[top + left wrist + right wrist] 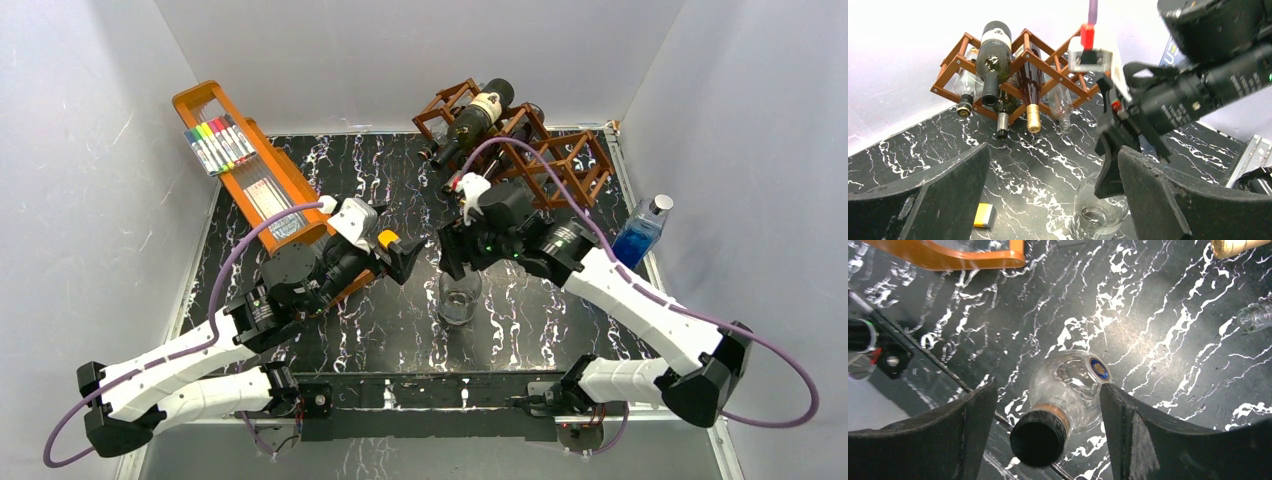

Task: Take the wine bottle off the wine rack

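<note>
Glass wine bottle, upper centre atop rack: heavy, slick, fragile; take the neck. Left end effector wide, empty; right end effector wide, apparently astride clear bottle.

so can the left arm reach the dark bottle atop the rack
Probably yes: the left claw is open and faces the wine rack, the dark bottle lies exposed on top, and the right arm sits off to one side.

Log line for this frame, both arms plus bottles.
left gripper: open, empty | right gripper: open, straddling clear bottle upright on table | wine rack: dark bottle on top
</note>
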Controlling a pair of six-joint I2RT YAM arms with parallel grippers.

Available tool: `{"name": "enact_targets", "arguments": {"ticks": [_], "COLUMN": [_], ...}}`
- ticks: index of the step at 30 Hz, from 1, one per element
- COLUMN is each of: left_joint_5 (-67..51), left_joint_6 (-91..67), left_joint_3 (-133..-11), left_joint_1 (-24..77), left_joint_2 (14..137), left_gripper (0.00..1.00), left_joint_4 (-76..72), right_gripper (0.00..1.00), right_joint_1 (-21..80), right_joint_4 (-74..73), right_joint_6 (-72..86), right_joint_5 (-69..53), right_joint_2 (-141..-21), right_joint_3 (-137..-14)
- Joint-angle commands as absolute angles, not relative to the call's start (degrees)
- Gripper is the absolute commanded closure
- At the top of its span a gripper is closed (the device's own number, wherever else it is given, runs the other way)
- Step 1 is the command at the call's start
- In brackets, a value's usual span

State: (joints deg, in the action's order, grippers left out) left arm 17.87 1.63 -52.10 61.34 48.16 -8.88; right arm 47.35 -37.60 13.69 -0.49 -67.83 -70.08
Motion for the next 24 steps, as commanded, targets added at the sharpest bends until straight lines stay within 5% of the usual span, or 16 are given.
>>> {"name": "enact_targets", "arguments": {"ticks": [1,24], "left_joint_5": [20.06,21.7], "left_joint_6": [0.92,0.65], "left_joint_3": [-51.86,-52.73], "left_joint_1": [61.52,61.52], "left_joint_2": [47.64,49.8], "left_gripper": [0.02,0.02], "left_joint_4": [-9.18,-7.98], "right_gripper": [0.19,1.0], "right_joint_1": [51.84,55.57], "right_joint_4": [-39.98,-39.71], "right_joint_6": [12.33,18.6], "right_joint_5": [12.02,34.63], "right_joint_2": [-71.11,-67.53], "right_joint_3": [-73.87,-72.12]}}
